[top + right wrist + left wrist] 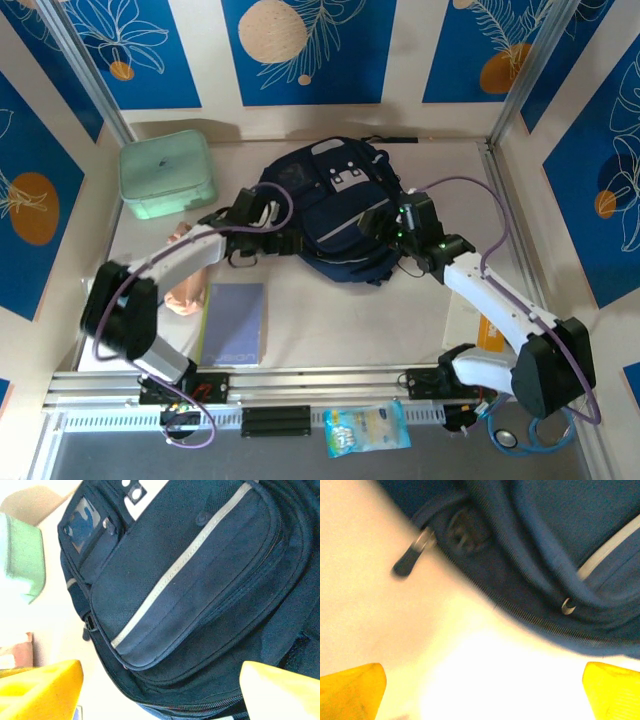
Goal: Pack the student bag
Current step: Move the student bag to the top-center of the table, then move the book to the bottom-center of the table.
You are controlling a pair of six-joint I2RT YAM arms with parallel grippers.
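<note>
As the backpack (335,215) lies mid-table, we see the left gripper (262,215) spread at its nine o'clock and the right gripper (385,222) spread at three. The green box (167,175) at ten is lidded. Up close, the left wrist camera catches a zipper pull (412,559).

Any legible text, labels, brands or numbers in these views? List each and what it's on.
No text is legible.
notebook: faint print near its lower edge, too small to read.
packet on the front rail: colourful logo, too blurred to read.
student bag: white patches and a clear window, no lettering can be made out.
</note>
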